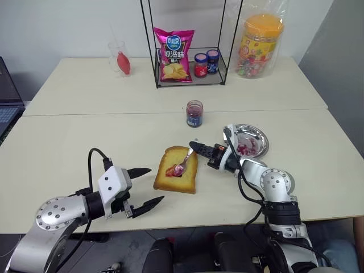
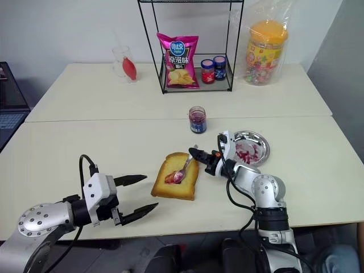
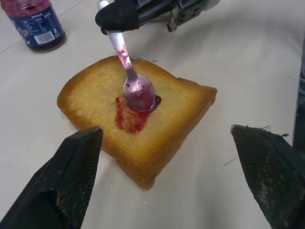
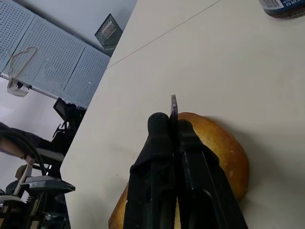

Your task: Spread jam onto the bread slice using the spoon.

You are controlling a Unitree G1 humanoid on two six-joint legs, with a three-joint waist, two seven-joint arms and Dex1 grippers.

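From the head camera you see the bread slice [image 1: 176,169] lying flat on the table [image 1: 68,142], near the front edge and between the two arms. Your right gripper [image 1: 196,148] is clenched on the handle of the spoon [image 1: 183,164], whose bowl rests on the bread, on a smear of jam [image 1: 172,169]. Your left gripper [image 1: 149,185] hangs just beside the bread on its left, fingers spread wide and holding nothing. Behind the bread stands an open jam jar [image 1: 194,114]; to its right, a metal dish [image 1: 250,141] with red smears. At the back, a wire rack [image 1: 190,42] holds a chip bag [image 1: 174,54] and two small jars [image 1: 206,62].

In your left wrist view the two black fingertips [image 3: 71,176] stand far apart, framing the bread. The spoon's bowl lies face up in the middle of the slice, wet with jam, a red streak just beside it.

In your right wrist view the fingers [image 4: 164,157] are pressed together, with the handle's tip poking out between them above the bread's crust.
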